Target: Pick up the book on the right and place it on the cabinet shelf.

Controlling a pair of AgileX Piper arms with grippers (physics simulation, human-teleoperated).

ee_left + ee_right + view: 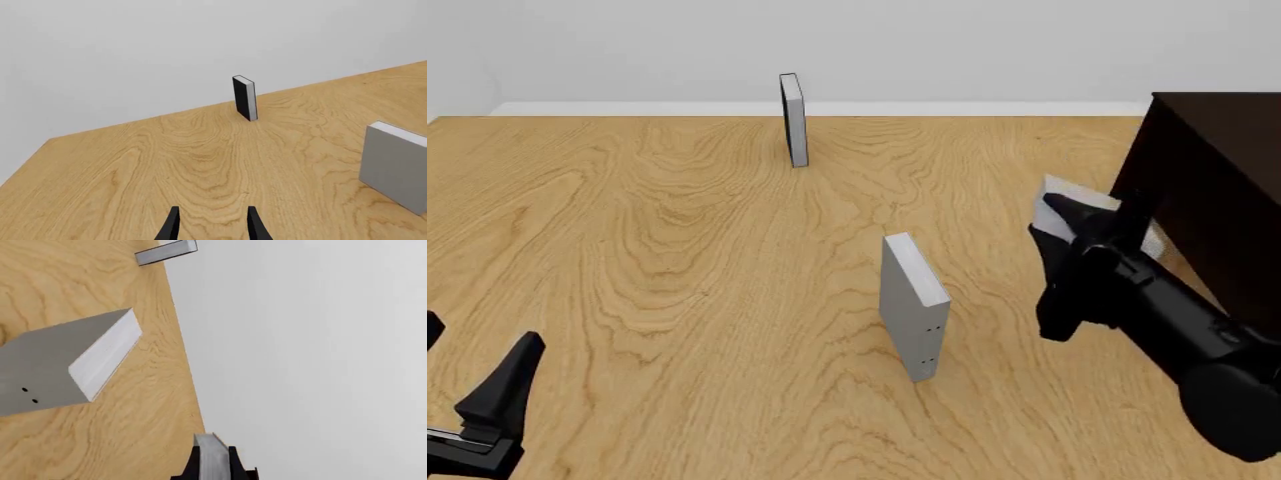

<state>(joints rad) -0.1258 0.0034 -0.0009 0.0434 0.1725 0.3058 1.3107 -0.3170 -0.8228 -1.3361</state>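
Observation:
My right gripper (1077,218) is shut on the plain light-grey book (1065,190) and holds it off the table, just left of the very dark brown cabinet (1225,150). In the right wrist view the book (212,457) stands on edge between the fingers. The cabinet's inner shelf cannot be made out. My left gripper (481,345) is open and empty low over the table's near left; it also shows in the left wrist view (212,226).
A grey book with small dark dots (912,305) stands upright mid-table; it also shows in the wrist views (67,365) (397,167). A thin book with a dark side (793,118) stands at the back (244,97) (165,252).

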